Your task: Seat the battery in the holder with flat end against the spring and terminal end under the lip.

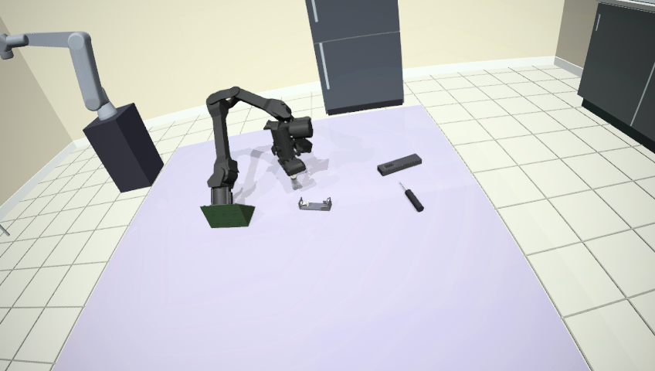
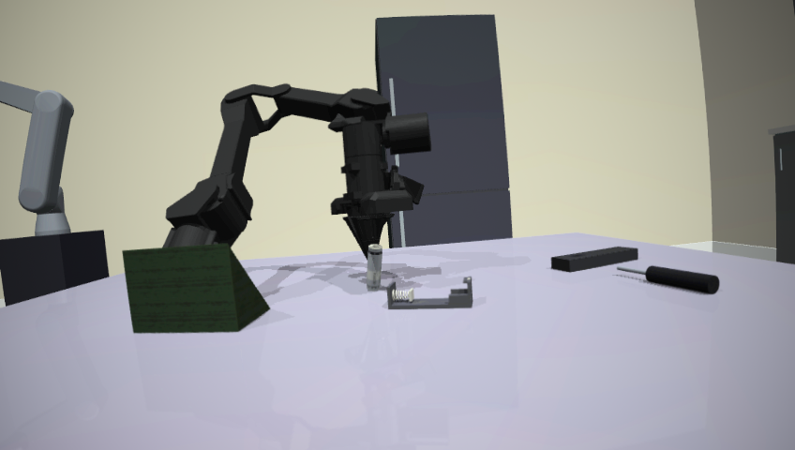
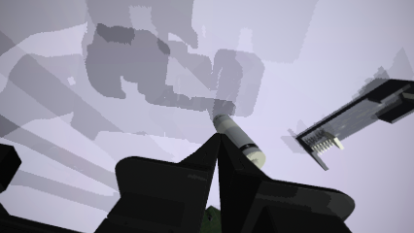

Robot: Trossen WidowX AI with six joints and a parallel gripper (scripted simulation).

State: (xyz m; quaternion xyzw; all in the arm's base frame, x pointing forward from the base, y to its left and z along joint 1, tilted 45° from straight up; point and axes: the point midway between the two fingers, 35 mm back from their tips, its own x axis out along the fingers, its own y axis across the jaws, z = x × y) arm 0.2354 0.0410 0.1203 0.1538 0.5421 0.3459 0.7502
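Note:
The battery, pale with a dark band near its top, stands on its end on the table, upright or leaning very slightly. My gripper is shut with nothing between its fingers. It points down, its tips low beside the battery's upper part; whether they touch it I cannot tell. In the top view the tips are not clear. The grey holder lies empty to the right of the battery. Its spring is at the end nearer the battery, the raised lip at the far end.
A dark remote-like block and a screwdriver with a black handle lie farther right. A green wedge-shaped block is by the arm's base at the left. The lilac table top carries these things.

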